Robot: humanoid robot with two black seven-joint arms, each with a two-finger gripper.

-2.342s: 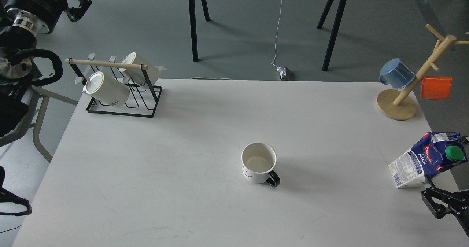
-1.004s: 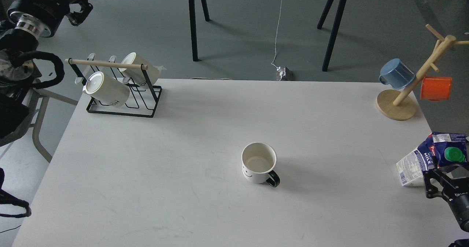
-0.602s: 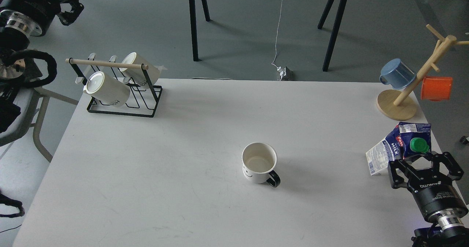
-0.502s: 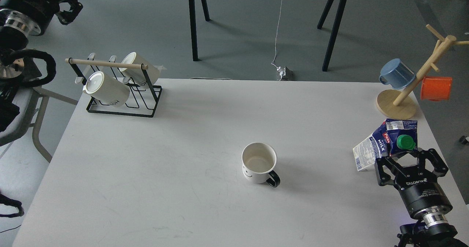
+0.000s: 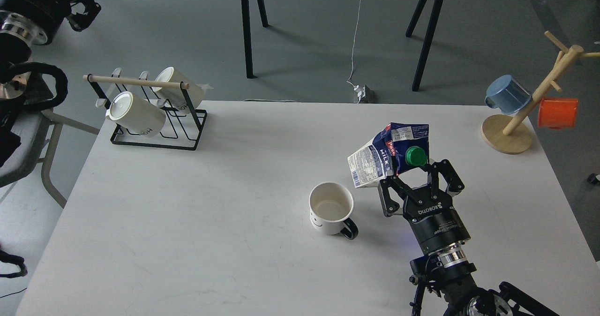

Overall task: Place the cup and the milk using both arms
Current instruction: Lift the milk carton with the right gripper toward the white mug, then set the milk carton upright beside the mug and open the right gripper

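Observation:
The cup [image 5: 331, 207], a white mug with a black handle and a smiley face, stands upright near the middle of the white table [image 5: 234, 189]. The milk [image 5: 389, 154], a dark blue and white carton with a green cap, is held tilted just right of and behind the cup. My right gripper [image 5: 413, 171] is shut on the milk from below and in front. My left gripper [image 5: 84, 11] is at the top left corner, off the table and far from the cup; its fingers look spread, with nothing between them.
A black wire rack [image 5: 154, 114] with two white mugs stands at the table's back left. A wooden mug tree [image 5: 520, 119] with a blue cup [image 5: 507, 94] and an orange cup [image 5: 558, 112] stands at the back right. Black stand legs [image 5: 248, 30] rise beyond the table.
My right arm has carried the milk from the table's right edge leftwards to beside the cup. The cup has not moved. The left arm drifted slightly left.

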